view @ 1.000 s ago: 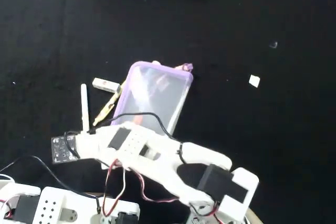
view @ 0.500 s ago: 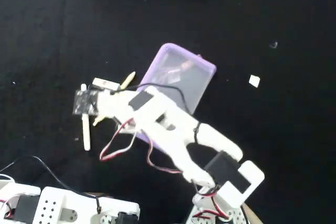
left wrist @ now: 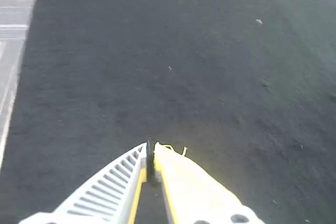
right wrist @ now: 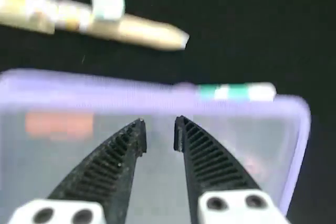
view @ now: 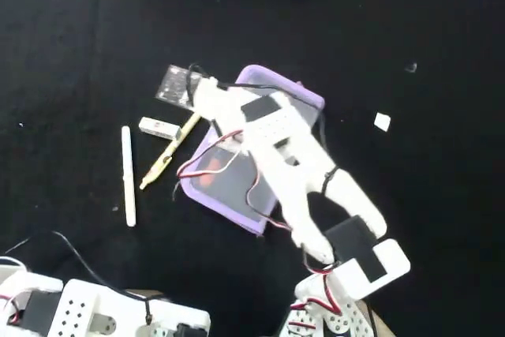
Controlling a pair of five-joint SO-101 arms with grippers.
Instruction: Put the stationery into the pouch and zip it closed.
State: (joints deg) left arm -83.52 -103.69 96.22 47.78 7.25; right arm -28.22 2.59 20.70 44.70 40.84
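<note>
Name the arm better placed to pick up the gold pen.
Right. The right gripper, open, hovers over the edge of the purple pouch, gold pen just beyond; the left gripper, shut, faces black table.

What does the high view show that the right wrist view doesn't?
High view adds the white stick, a small white scrap and the white arm stretched across the purple pouch. Right wrist view adds the right gripper, fingers slightly apart above the pouch, and a green-and-white strip at its rim. Both show the pouch, the gold pen and the white eraser.
</note>
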